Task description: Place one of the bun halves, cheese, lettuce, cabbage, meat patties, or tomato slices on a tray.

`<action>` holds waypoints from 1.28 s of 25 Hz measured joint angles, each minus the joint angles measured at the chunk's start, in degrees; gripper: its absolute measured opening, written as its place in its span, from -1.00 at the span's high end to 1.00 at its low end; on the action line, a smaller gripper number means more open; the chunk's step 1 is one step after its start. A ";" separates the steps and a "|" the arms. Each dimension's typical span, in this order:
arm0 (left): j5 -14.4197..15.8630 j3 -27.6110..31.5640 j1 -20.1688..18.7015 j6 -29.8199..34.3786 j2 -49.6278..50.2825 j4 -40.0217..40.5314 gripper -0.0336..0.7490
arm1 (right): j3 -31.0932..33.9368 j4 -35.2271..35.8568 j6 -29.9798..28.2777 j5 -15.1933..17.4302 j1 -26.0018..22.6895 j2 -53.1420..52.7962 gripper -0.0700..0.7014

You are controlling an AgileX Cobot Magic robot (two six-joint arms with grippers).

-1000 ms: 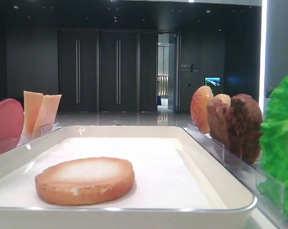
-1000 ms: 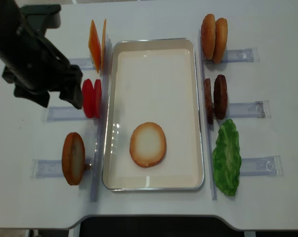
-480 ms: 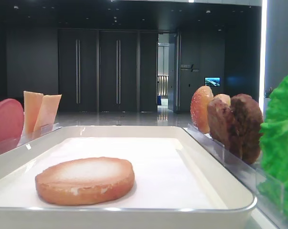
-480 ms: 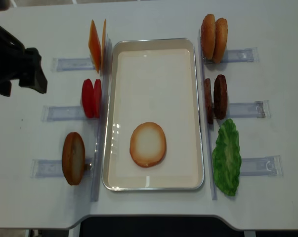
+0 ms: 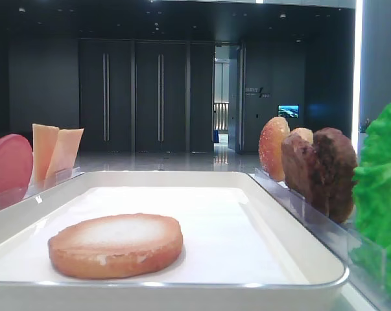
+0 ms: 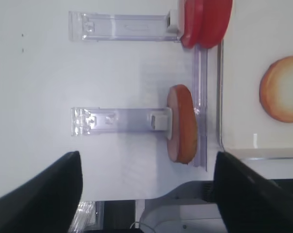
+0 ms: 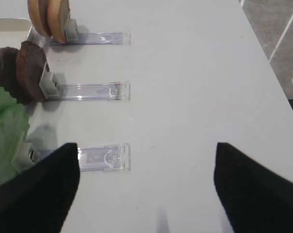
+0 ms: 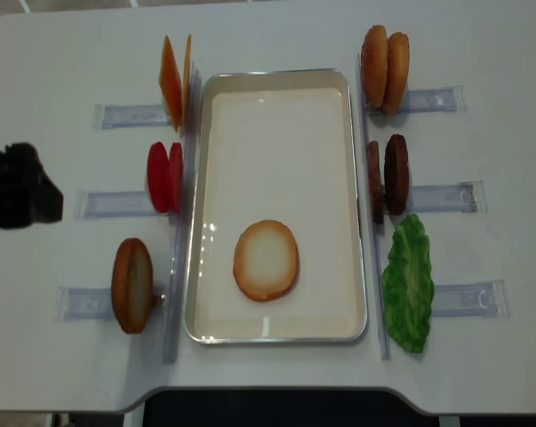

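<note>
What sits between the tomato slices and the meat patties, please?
The tray, its lined floor bare along that line; the overhead view shows the tomato slices left and the meat patties right.

I see a large white rectangular tray (image 8: 276,82) with a glossy, mirror-like rim and a matt flat lining. The clear plastic racks (image 8: 441,197) look smooth and shiny on the matt white table (image 8: 481,53). The dark brown round patties (image 8: 396,174) look rough and crumbly.
</note>
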 joint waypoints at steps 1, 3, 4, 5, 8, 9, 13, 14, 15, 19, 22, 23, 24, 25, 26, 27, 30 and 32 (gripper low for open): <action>0.02 1.40 0.00 0.00 -2.47 -0.31 -0.73 | 0.00 0.00 0.00 0.00 0.00 0.00 -0.58; 0.10 3.80 0.00 0.00 -7.67 -0.65 -0.73 | 0.00 0.00 0.00 0.00 0.00 0.00 -0.58; 0.15 5.04 0.00 0.00 -9.94 -0.78 -0.73 | 0.00 0.00 0.00 0.00 0.00 0.00 -0.58; 0.15 6.24 0.00 0.00 -12.59 -0.93 -0.73 | 0.00 0.00 0.00 0.00 0.00 0.00 -0.58; 0.40 9.39 0.00 1.58 -20.05 -1.24 -0.73 | 0.00 0.00 0.00 0.00 0.00 0.00 -0.58; 0.53 10.48 0.00 2.48 -22.35 -1.19 -0.73 | 0.00 0.00 0.00 0.00 0.00 0.00 -0.58; 0.58 14.12 0.00 8.70 -30.64 -1.19 -0.73 | 0.00 0.00 0.00 0.00 0.00 0.00 -0.58; 0.58 15.14 0.00 10.13 -32.68 -1.19 -0.73 | 0.00 0.00 0.00 0.00 0.00 0.00 -0.58; 0.64 16.18 0.00 11.25 -34.34 -1.19 -0.73 | 0.00 0.00 0.00 0.00 0.00 0.00 -0.58; -0.46 20.54 0.00 12.96 -41.29 -1.77 -0.73 | 0.00 0.00 0.00 0.00 0.00 0.00 -0.58; -2.95 23.60 0.00 14.26 -45.77 -3.01 -0.73 | 0.00 0.00 0.00 0.00 0.00 0.00 -0.58; -3.73 24.52 0.00 14.40 -47.31 -3.31 -0.73 | 0.00 0.00 0.00 0.00 0.00 0.00 -0.58; -4.49 25.27 0.00 14.54 -48.91 -3.41 -0.73 | 0.00 0.00 0.00 0.00 0.00 0.00 -0.58; -5.27 26.13 0.00 14.62 -50.53 -3.42 -0.73 | 0.00 0.00 0.00 0.00 0.00 0.00 -0.58; -6.03 26.98 0.00 14.67 -51.92 -3.55 -0.73 | 0.00 0.00 0.00 0.00 0.00 0.00 -0.58; -6.29 27.47 0.00 14.61 -53.51 -3.59 -0.73 | 0.00 0.00 0.00 0.00 0.00 0.00 -0.58; -6.47 27.80 0.00 13.93 -56.43 -3.52 -0.73 | 0.00 0.00 0.00 0.00 0.00 0.00 -0.58; -6.74 27.80 0.00 13.72 -56.53 -3.40 -0.72 | 0.00 0.00 0.00 0.00 0.00 0.00 -0.58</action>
